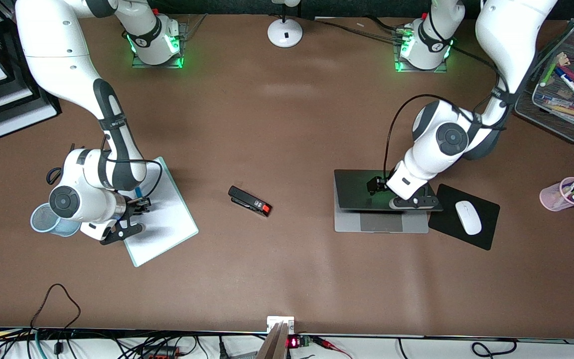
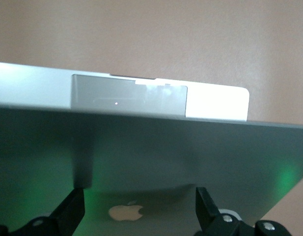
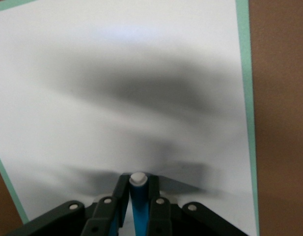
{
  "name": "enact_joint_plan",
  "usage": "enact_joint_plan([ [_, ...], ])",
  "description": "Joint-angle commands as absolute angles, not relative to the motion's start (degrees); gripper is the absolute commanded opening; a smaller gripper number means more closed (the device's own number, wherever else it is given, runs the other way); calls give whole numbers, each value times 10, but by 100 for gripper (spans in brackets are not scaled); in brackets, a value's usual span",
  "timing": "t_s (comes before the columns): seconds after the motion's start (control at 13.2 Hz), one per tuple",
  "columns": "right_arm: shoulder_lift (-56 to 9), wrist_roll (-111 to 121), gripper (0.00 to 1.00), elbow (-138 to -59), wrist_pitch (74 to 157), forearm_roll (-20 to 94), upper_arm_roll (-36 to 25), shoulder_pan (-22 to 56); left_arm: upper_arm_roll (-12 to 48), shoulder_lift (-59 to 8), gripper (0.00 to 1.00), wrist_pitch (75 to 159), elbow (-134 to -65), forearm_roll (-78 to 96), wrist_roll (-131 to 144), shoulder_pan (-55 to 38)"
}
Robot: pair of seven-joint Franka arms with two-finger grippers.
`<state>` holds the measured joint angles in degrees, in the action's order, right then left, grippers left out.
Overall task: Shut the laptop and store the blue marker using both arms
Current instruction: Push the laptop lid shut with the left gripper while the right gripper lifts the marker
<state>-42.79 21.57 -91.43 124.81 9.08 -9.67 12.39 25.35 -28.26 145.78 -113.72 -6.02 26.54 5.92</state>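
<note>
The silver-grey laptop (image 1: 357, 222) lies toward the left arm's end of the table, its lid partly lowered over the base. In the left wrist view the lid (image 2: 190, 157) shows its apple logo, with the trackpad (image 2: 126, 96) showing past the lid's edge. My left gripper (image 1: 379, 187) is open at the lid's outer face, its fingers spread either side of the logo (image 2: 136, 211). My right gripper (image 1: 137, 204) is shut on the blue marker (image 3: 138, 206) and holds it over the white clipboard (image 1: 162, 219). The marker's white tip points out between the fingers (image 3: 138, 184).
A blue mesh cup (image 1: 43, 219) stands beside the clipboard under the right arm. A black stapler (image 1: 249, 201) lies mid-table. A white mouse (image 1: 468, 217) sits on a black mouse pad (image 1: 486, 234) beside the laptop. A pink pen cup (image 1: 556, 199) and a mesh tray (image 1: 531, 107) stand at the left arm's end.
</note>
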Motion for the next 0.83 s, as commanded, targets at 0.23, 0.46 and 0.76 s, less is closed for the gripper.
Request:
enact_joint_plan([
  [0.23,-428,225,8,-909,1249,95,-96,127,241,-359,100,1474,-1080,-79,269,52],
  [0.46,-421,226,5,-877,1245,97,-98,120,241,-388,100,1495,-1069,-104,270,52],
  [0.76,-374,265,1,-857,1217,96,-102,103,231,-382,100,1495,-1057,-117,271,54],
])
